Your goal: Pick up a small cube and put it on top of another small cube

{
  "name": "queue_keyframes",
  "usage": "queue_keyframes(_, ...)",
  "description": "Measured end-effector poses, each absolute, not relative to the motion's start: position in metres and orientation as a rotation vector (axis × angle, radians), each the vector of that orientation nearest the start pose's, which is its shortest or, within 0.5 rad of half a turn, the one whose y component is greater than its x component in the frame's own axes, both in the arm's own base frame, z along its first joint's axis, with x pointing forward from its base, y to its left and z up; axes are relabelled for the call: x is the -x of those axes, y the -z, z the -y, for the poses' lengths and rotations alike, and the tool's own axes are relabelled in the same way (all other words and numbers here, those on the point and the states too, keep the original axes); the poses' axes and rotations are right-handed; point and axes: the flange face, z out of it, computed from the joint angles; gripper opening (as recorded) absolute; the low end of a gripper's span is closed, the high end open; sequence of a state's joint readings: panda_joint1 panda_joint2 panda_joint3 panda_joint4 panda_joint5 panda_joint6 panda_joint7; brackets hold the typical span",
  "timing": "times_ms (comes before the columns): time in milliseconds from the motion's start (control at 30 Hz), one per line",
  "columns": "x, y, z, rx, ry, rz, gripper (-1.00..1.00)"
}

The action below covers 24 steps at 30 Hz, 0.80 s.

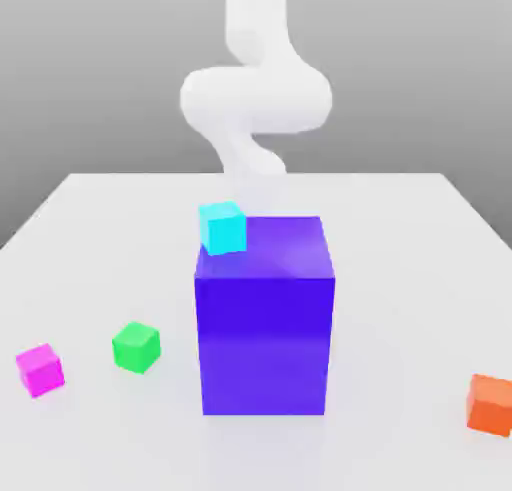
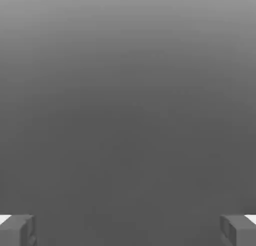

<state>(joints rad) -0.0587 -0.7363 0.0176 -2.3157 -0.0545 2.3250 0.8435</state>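
Low at the left edge of the exterior view: small magenta cube (image 1: 40, 369), resting on the white table (image 1: 420, 279). Just right of it, apart: small green cube (image 1: 136, 346). At the center: big purple-blue block (image 1: 264, 319), with cyan cube (image 1: 222, 227) at its upper left corner. Lower right: orange cube (image 1: 491, 404). Behind, white arm (image 1: 255, 99). Gripper (image 2: 128, 230) spread wide, holding nothing, fingertips (image 2: 17, 230) far apart.
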Motion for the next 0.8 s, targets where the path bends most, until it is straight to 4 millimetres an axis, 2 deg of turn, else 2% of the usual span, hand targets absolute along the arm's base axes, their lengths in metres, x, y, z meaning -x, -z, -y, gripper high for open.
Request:
queue_keyframes(200,-0.418,-0.608,0.063,2.570,0.949,-1.411,0.00)
queue_keyframes(400,-0.442,-0.527,0.124,2.614,0.821,-1.657,0.00)
queue_keyframes(600,-0.442,-0.443,0.188,2.609,0.644,-1.875,0.00)
queue_keyframes(800,-0.420,-0.362,0.243,2.548,0.443,-2.053,0.00)
